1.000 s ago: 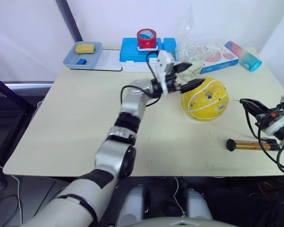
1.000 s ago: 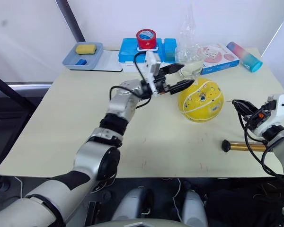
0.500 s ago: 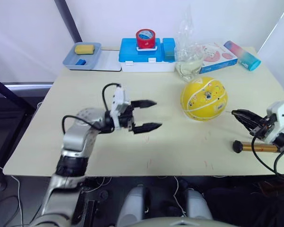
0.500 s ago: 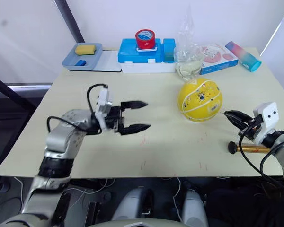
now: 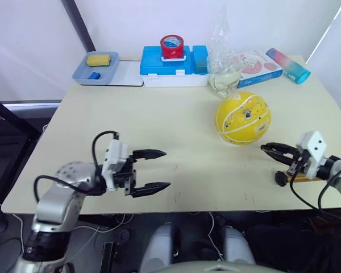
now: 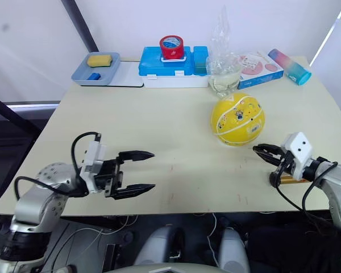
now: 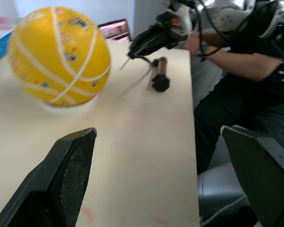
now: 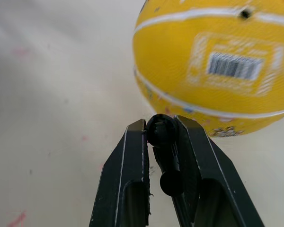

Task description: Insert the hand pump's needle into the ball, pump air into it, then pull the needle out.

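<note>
The ball (image 5: 242,118) is sitting on the desk (image 5: 176,122), toward the far right, just in front of a clear plastic bag (image 5: 224,57). Its white barcode label and small valve hole are showing in the right wrist view.

R gripper (image 8: 159,135) is clenching the black fitting at the end of the hose, w/ the needle (image 7: 124,64) pointing toward the ball but not touching it; a short gap is lying between them. The hand pump (image 7: 159,74) is lying flat on the desk just beside the R gripper, near the desk's front right edge, gold barrel w/ black end cap facing the ball.

L gripper (image 5: 153,169) is hanging released, fingers spread wide, grasping nothing, over the desk's front left part, well apart from the ball.

Along the far edge: a grey tray (image 5: 96,67) w/ a yellow sponge (image 5: 96,58), a blue box (image 5: 173,61) w/ a red tape roll (image 5: 173,45) on top, a pink-and-white carton (image 5: 257,61) and a pink-blue tube (image 5: 287,65).
</note>
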